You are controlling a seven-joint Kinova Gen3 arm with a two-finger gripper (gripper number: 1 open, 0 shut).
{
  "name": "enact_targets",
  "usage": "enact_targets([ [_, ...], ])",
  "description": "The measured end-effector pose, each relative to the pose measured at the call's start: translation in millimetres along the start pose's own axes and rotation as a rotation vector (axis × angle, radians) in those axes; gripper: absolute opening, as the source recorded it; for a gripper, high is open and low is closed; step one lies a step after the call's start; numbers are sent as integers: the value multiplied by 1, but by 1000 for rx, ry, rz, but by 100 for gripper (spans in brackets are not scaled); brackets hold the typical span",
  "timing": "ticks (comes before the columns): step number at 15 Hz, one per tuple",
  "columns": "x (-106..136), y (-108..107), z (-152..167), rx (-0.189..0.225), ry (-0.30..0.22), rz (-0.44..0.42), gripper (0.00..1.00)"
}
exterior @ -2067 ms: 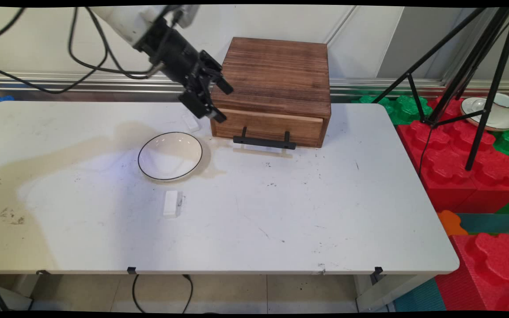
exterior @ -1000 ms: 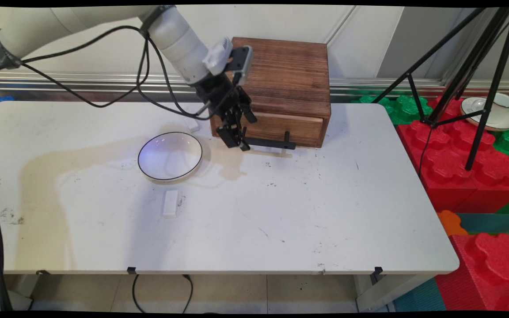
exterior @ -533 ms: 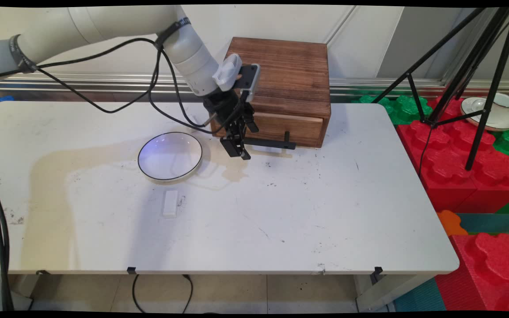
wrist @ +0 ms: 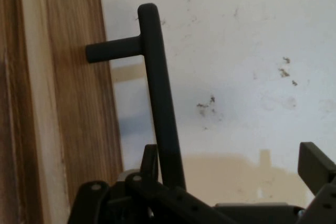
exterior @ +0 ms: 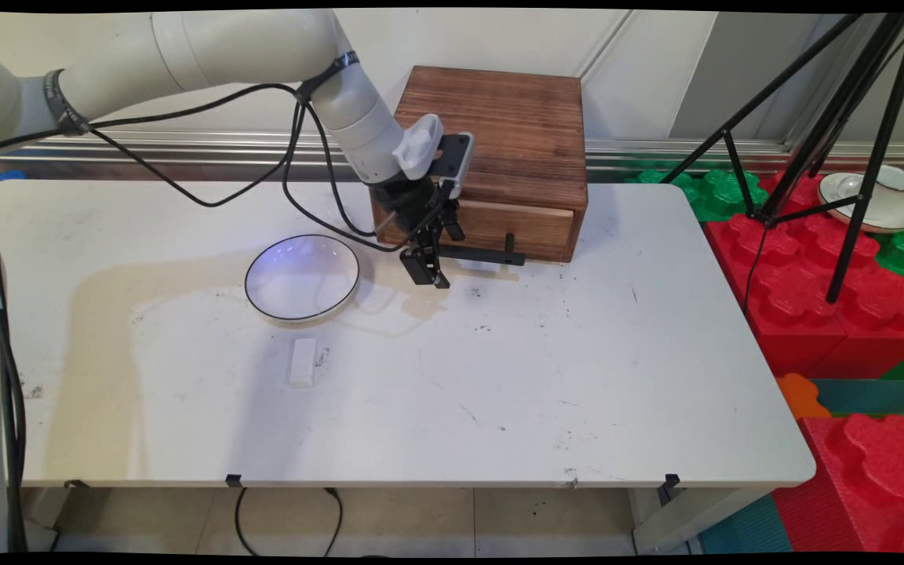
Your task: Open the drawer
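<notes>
**Gripper at the drawer handle**

The gripper (exterior: 430,271) has its fingers wide apart around the left end of the black handle (wrist: 157,93). The handle sticks out from the wooden box (exterior: 499,149) on the table (exterior: 577,377), near the bowl (exterior: 302,276).

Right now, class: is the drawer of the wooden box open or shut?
Shut. The drawer front sits flush with the wooden box; only its black handle sticks out, with the gripper at its left end.
</notes>
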Motion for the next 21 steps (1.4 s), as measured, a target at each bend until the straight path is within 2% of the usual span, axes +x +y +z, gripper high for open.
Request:
enact_targets([
  [11, 1, 0, 25, 26, -33, 67, 100],
  [21, 7, 14, 33, 14, -23, 56, 100],
])
